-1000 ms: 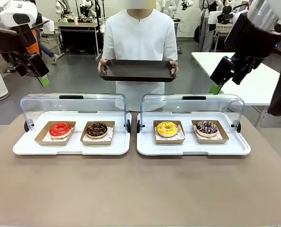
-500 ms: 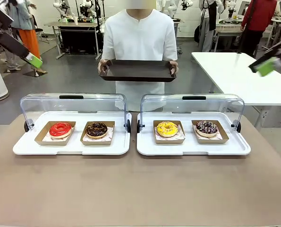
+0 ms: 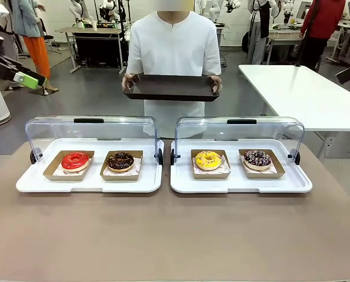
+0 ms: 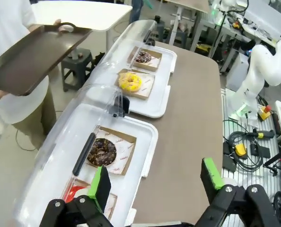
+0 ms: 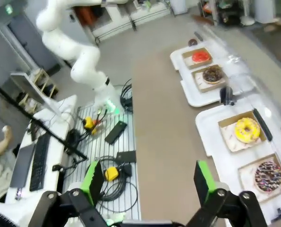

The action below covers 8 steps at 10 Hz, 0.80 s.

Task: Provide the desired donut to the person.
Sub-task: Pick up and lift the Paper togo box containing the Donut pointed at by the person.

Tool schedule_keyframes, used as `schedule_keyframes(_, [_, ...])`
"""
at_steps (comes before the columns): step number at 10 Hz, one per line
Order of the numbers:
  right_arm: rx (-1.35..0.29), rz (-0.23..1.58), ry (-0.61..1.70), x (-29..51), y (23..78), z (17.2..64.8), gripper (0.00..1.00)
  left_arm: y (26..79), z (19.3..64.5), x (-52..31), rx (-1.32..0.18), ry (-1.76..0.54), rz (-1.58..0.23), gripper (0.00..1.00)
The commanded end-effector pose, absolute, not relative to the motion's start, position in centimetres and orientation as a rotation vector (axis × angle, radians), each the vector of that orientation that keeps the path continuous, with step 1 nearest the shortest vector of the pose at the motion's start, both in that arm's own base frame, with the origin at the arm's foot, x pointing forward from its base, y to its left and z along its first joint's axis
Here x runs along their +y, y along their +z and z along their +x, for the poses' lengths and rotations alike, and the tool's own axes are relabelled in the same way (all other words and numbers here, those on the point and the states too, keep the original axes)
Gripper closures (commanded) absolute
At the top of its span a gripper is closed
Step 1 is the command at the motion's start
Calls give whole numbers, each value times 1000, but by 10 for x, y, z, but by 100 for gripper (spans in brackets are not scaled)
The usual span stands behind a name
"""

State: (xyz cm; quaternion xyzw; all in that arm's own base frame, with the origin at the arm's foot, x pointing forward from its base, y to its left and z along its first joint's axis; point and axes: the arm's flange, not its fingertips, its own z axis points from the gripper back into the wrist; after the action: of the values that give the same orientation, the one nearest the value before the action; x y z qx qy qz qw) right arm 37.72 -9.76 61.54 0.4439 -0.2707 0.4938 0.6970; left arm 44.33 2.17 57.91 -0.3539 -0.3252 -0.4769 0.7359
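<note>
Four donuts sit in paper trays on the table: red-glazed [image 3: 75, 160], chocolate [image 3: 120, 160], yellow [image 3: 208, 159] and dark sprinkled [image 3: 257, 157]. Across the table the person [image 3: 173, 44] grips a dark empty tray [image 3: 172, 88] with both hands and points at none of them. My left gripper [image 3: 30, 80] hangs high at the far left. It is open and empty in the left wrist view [image 4: 154, 182]. My right gripper [image 5: 147, 178] is open and empty too, off to the side of the yellow donut [image 5: 247, 128].
The donuts lie in two white serving trays [image 3: 89, 183] [image 3: 239, 185] with clear lids [image 3: 92, 126] [image 3: 239, 126] swung open at the back. A white table [image 3: 298, 91] stands at the right rear. Brown tabletop [image 3: 175, 235] stretches in front of the trays.
The right arm has swung up and outward toward the picture's side, almost out of frame. The donuts, the lids and the person with the tray have stayed put.
</note>
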Motion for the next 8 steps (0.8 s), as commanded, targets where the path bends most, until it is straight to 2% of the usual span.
schedule_keyframes(1, [-678,1031,1012,-123,610,390,0,576,447,40,-743,-997,-758,0])
schedule_keyframes(4, [-677,1042,990,-157,592,380,0,573,436,66,-748,-969,-798,0])
schedule_keyframes(8, [-600,942,992,-183,583,352,0,584,415,92,-722,-954,-783,0])
